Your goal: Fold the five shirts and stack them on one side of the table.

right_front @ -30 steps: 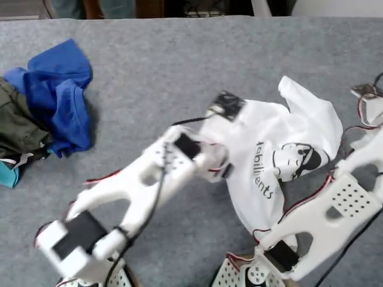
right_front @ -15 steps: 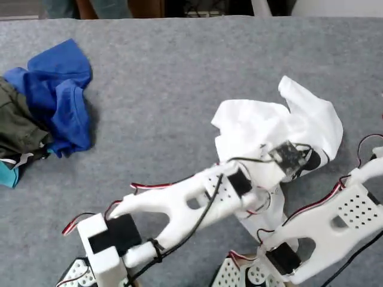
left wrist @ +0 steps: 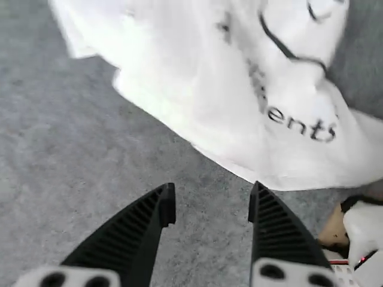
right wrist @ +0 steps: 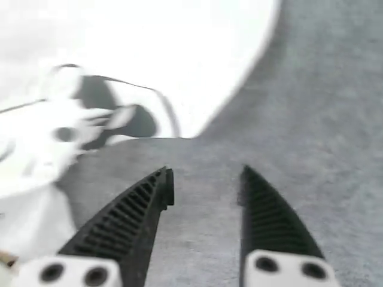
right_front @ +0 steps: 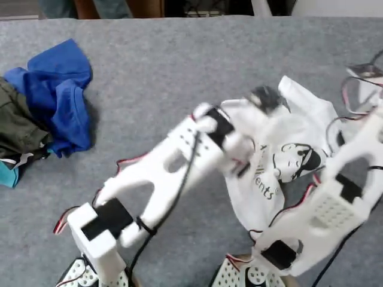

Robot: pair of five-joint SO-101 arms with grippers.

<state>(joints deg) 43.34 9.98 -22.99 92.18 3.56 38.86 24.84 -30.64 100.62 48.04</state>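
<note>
A white shirt (right_front: 291, 158) with a black face print lies crumpled at the table's right. The left arm (right_front: 179, 161) stretches from the front edge over the shirt's near-left part. My left gripper (left wrist: 210, 200) is open and holds nothing; it hovers above grey cloth just off the white shirt's (left wrist: 239, 78) printed edge. The right arm (right_front: 335, 197) stands along the shirt's right side. My right gripper (right wrist: 205, 182) is open too, over bare table beside the white shirt's (right wrist: 137, 54) hem. A pile with a blue shirt (right_front: 57, 95), an olive one (right_front: 18, 128) and a teal one (right_front: 7, 175) lies at the far left.
The grey tablecloth (right_front: 167, 66) covers the whole table. Both arm bases (right_front: 239, 275) sit at the front edge. The white shirt and the pile at the left are a wide stretch apart.
The left arm swung from the shirt's left edge across its front and back up to its near-left part. The shirt's left side shifted. The right arm moved up and farther back.
</note>
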